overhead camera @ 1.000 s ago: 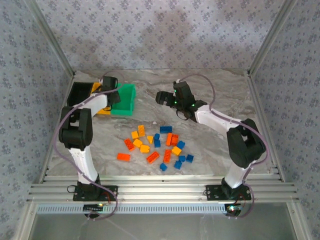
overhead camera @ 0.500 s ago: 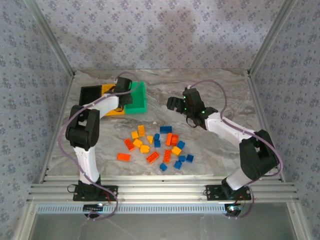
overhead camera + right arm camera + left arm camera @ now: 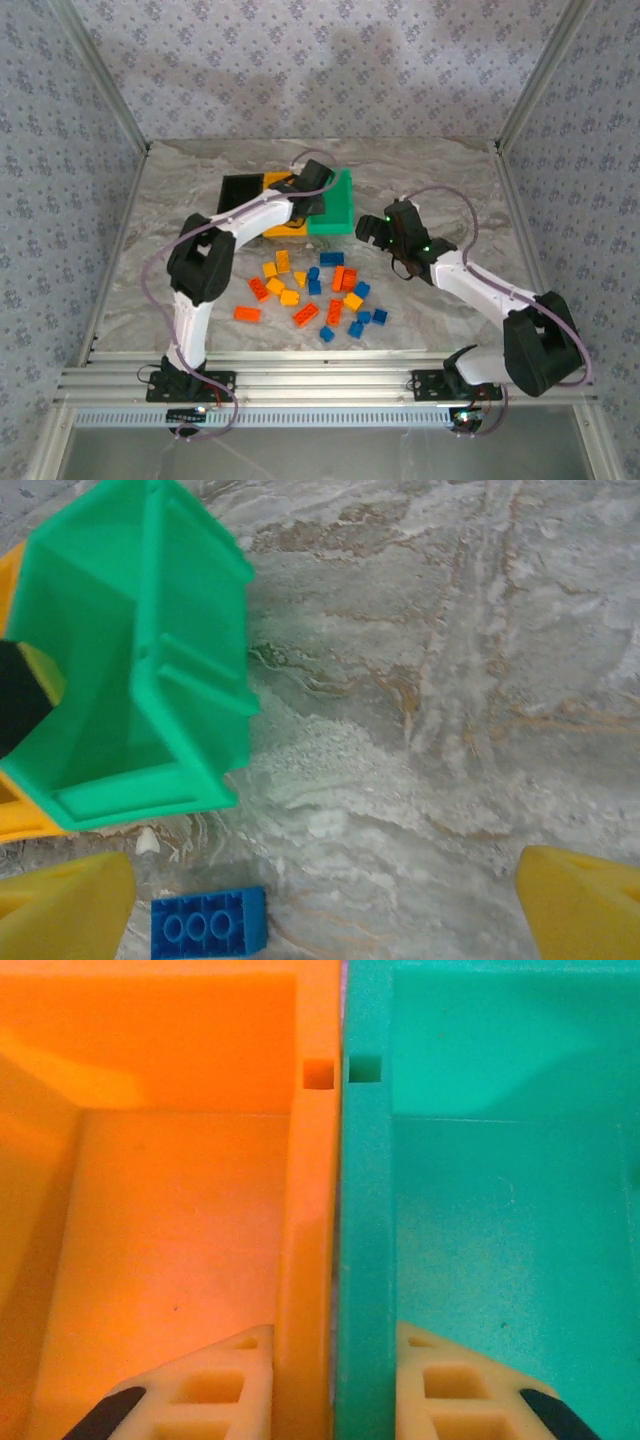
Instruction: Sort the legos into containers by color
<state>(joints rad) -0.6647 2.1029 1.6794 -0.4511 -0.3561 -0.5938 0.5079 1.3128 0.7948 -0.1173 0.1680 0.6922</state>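
Three small open-topped plastic bins joined in a row sit at the back left of the marbled table (image 3: 450, 180): a black bin (image 3: 238, 192), a yellow-orange bin (image 3: 170, 1220) and a green bin (image 3: 500, 1210). The floors of the yellow-orange and green bins show bare plastic; the black bin's inside is too dark to judge. The small blue, orange-red and yellow-orange plastic legos (image 3: 306, 314) lie scattered on the table in front of the row, between the arms. The left arm (image 3: 250, 212) reaches forward over the bins, its jaws closed tight on the double wall where yellow-orange meets green, one finger (image 3: 200, 1395) in each bin. The right arm (image 3: 470, 280) stretches leftward, its jaws spread wide and holding nothing, just beside the green bin, above a blue lego (image 3: 208, 922).
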